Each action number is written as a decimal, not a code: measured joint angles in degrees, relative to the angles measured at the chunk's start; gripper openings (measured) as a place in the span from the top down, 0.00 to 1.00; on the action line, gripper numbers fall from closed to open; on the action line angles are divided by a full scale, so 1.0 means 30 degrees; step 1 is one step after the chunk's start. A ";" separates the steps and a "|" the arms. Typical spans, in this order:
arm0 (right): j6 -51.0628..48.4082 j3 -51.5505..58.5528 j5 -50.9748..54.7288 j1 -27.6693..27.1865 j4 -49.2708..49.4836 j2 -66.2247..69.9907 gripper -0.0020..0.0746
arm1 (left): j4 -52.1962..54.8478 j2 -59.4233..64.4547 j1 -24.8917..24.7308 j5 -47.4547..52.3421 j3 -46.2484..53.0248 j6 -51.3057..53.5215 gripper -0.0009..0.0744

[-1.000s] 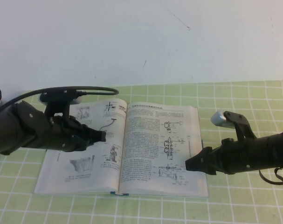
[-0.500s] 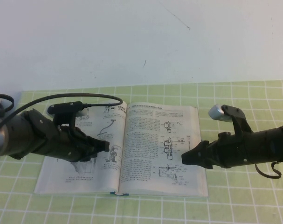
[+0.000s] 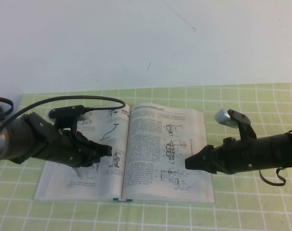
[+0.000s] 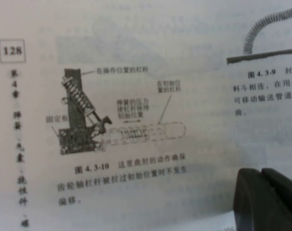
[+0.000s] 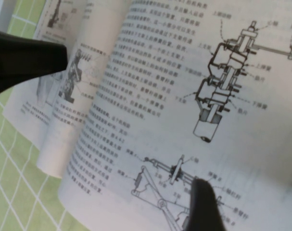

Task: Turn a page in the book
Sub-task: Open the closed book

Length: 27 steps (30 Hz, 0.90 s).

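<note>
The book (image 3: 131, 154) lies open with white pages of dense black text and small black line drawings of mechanical parts; a thin dark teal strip of cover shows at its near edge. The right-hand page (image 3: 167, 154) carries the same black print on white. Under it, the cloth (image 3: 242, 211) is pale green with a white grid. Both the left gripper (image 3: 107, 150) and the right gripper (image 3: 188, 162) are matte black. The wall (image 3: 146, 43) behind is plain white.

Plain white wall (image 3: 146, 43) filling the far half of the high view, faint dark scuffs and a thin diagonal scratch near its upper middle, light green tablecloth (image 3: 242, 211) with white grid lines across the counter, even diffuse light
</note>
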 joint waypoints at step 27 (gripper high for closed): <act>0.4477 -0.2966 -0.1058 -0.0367 -0.4543 0.0401 0.43 | -0.1275 0.0043 0.0034 0.0283 0.0000 0.0522 0.99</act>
